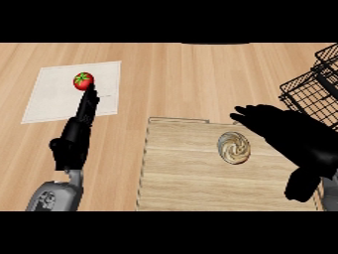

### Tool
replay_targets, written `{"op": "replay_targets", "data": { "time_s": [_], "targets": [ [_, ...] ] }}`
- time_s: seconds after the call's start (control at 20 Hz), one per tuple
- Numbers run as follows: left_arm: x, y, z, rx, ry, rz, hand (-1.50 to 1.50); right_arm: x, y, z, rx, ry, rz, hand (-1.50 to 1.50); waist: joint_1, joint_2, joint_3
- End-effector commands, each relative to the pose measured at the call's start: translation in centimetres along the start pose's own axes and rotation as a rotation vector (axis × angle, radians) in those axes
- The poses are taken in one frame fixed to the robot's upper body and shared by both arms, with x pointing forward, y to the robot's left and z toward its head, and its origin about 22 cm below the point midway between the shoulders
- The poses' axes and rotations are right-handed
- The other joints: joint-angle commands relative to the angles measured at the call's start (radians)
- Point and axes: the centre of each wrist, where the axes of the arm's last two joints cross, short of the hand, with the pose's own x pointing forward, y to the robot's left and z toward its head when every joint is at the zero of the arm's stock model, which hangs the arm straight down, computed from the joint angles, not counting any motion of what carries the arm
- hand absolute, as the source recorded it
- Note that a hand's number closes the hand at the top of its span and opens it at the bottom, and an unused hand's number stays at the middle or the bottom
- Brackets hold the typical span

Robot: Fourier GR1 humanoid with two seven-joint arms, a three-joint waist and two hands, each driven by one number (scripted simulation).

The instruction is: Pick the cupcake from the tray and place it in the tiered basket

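I'm looking down on the wooden tray [193, 173], a pale, flat rectangular board with a fine grain and a thin raised edge, sitting on the desk [179, 74] just ahead of me. One thing sits in it: the cupcake [234, 148], a round shape with a cream and brown swirl on top, resting upright in the tray's far right part. Up at the right edge I see the tiered basket [325, 94], black wire in an open grid, boxy, its levels stepping toward the corner; I can't make out anything inside the part that shows.

Over on the left there's a white mat [54, 96], thin and flat, lying slightly askew on the light wood-grain desk. A tomato [83, 80], glossy red with a green star-shaped stalk, sits on it near the far right part.

My right hand [296, 139] hangs over the tray's right side, palm down, fingers stretched toward the far left and spread, released and holding nothing. Its fingertips sit just beyond the cupcake, not touching it as far as I can tell. My left hand [76, 134] points straight away from me, fingers straight and together, their tips right at the tomato's near side, nothing grasped.
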Motion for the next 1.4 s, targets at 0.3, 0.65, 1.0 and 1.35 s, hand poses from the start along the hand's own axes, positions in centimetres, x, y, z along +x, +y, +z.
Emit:
{"op": "replay_targets", "data": {
  "time_s": [0.3, 0.65, 1.0, 1.35],
  "targets": [
    [1.2, -2.3, -1.4, 0.001, -0.019, 0.0, 0.0, 2.1, 1.5, -2.6, 0.061, 0.001, -0.021, -1.5, -0.002, 0.0, 0.0],
    [1.8, -1.3, -0.2, -0.004, -0.006, -0.005, 0.0, 2.5, 2.3, -3.4, 0.045, 0.002, -0.004, -1.5, -0.001, -0.001, 0.0],
    [1.0, 0.1, 1.2, 0.006, -0.007, -0.002, 0.0, -0.6, 2.7, -4.0, 0.072, 0.017, -0.03, -1.5, 0.0, -0.001, 0.0],
    [0.7, 0.7, 0.6, -0.002, -0.005, -0.005, 0.0, -0.7, 4.0, -5.8, 0.086, 0.018, -0.036, -1.5, 0.0, 0.0, 0.0]
  ]
}}
